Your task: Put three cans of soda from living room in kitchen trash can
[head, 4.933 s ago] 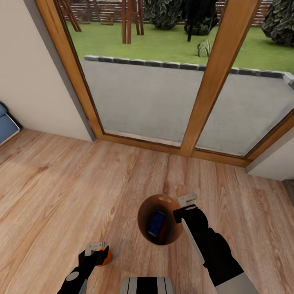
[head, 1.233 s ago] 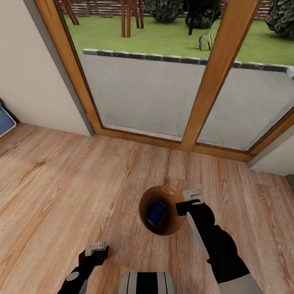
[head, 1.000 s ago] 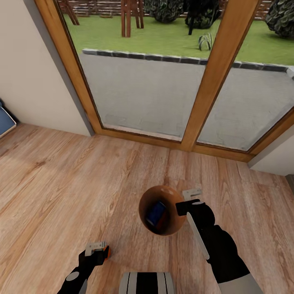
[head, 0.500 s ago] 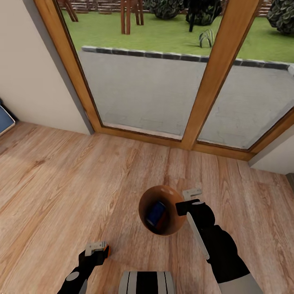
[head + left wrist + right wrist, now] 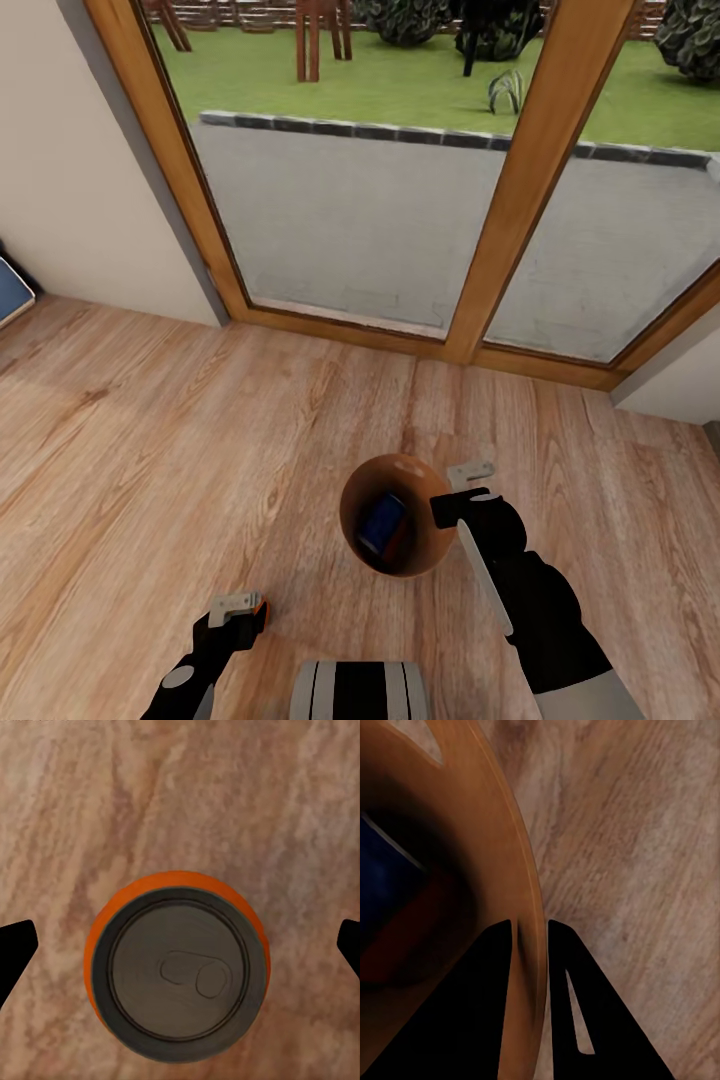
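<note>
My right end effector [image 5: 462, 488] is clenched on the rim of the tash can [image 5: 420, 560]; in the right wrist view its two dark fingers [image 5: 491, 1005] stand one inside and one outside the tan-brown wall [image 5: 521, 900], with the wall pinched between them. The bin hangs tilted over the wood plank floor [image 5: 200, 440], its mouth turned up toward my head camera. Inside it lies a dark blue can of soda [image 5: 381, 522], its long axis slanting from near the rim down toward the bin's bottom, and beside it a sliver of red that may be a second can; I cannot tell its outline. The right wrist view gives the same dark blue patch [image 5: 390, 870] next to a dim red one [image 5: 405, 937].

My left end effector [image 5: 240, 612] is down low near the floor with its jaws spread wide apart, released. Between them, touching neither, stands the orange-red can of soda [image 5: 176, 967], upright on the floor, its long axis vertical and its grey top with the pull tab facing the left wrist camera. In the head view just an orange edge [image 5: 259, 608] peeks past the fingers.

Ahead are the wood-framed glass doors [image 5: 520, 200].
</note>
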